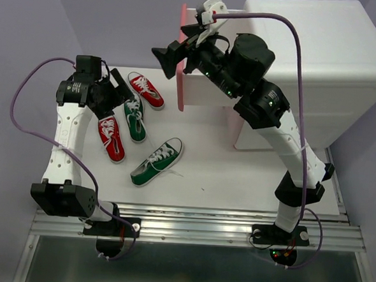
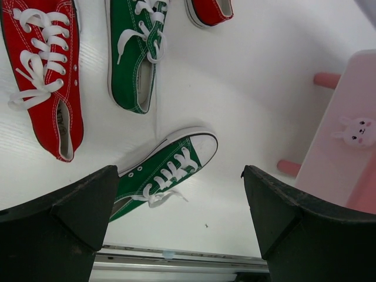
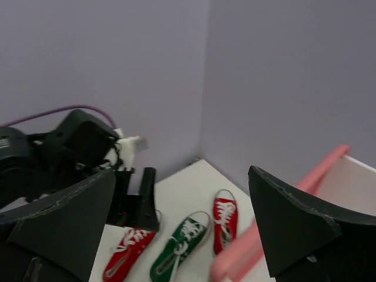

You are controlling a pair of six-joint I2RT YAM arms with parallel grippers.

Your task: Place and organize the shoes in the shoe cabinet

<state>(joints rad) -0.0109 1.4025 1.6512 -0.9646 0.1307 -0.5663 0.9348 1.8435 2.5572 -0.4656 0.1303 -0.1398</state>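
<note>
The left claw (image 2: 180,173) is hovering wide open, empty, the lone green shoe (image 1: 157,161) lying slantwise to its near-right.

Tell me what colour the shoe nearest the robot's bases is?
The shoe is green with white laces; best in the top external view.

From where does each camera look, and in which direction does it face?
Top external: overhead from behind, looking down on table, shoe cabinet; left arm, right arm show.
Left wrist: faces down at the angled green shoe; left fingers show.
Right wrist: raised, faces the purple wall; right fingers, left arm show.
Top and left wrist share that shoe.
</note>
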